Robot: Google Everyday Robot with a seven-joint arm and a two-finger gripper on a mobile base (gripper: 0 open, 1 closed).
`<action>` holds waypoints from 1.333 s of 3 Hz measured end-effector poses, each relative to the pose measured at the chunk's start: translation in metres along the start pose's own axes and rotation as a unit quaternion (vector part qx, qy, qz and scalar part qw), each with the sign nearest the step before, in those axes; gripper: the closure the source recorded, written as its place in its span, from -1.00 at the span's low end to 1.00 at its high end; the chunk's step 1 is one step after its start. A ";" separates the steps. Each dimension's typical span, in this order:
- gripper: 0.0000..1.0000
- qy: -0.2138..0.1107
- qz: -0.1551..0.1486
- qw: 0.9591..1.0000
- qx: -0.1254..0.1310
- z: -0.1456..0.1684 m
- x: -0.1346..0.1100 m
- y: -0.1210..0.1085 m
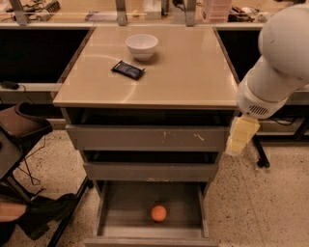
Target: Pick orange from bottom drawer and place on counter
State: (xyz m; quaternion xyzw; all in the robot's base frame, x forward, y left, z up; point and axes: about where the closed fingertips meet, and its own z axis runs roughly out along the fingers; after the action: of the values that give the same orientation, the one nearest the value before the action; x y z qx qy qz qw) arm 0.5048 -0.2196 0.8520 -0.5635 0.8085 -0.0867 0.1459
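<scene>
The orange (159,212) lies on the floor of the bottom drawer (126,202), which is pulled out at the foot of the grey cabinet. The two upper drawers are pushed in. The beige counter (188,72) tops the cabinet. My gripper (239,137), pale yellow, hangs from the white arm (280,58) by the cabinet's right front corner, at the height of the top drawer. It is well above and to the right of the orange and holds nothing that I can see.
A white bowl (142,46) and a dark flat packet (128,69) sit on the counter's back left. A brown chair (21,126) and a black shoe (46,212) are at the left. A cluttered workbench (72,12) runs behind. A black stand leg (260,157) is at the right.
</scene>
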 end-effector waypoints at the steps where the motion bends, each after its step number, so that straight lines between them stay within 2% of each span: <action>1: -1.00 0.022 0.042 0.999 0.002 0.051 0.011 -0.014; 2: -1.00 0.022 0.042 0.999 0.002 0.051 0.011 -0.014; 3: -1.00 0.006 0.041 0.999 -0.004 0.077 0.004 0.008; 4: -1.00 -0.038 0.051 0.996 -0.068 0.153 -0.003 0.076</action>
State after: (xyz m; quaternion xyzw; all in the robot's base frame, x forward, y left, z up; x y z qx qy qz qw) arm 0.4896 -0.1865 0.6855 -0.5327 0.8343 -0.0021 0.1419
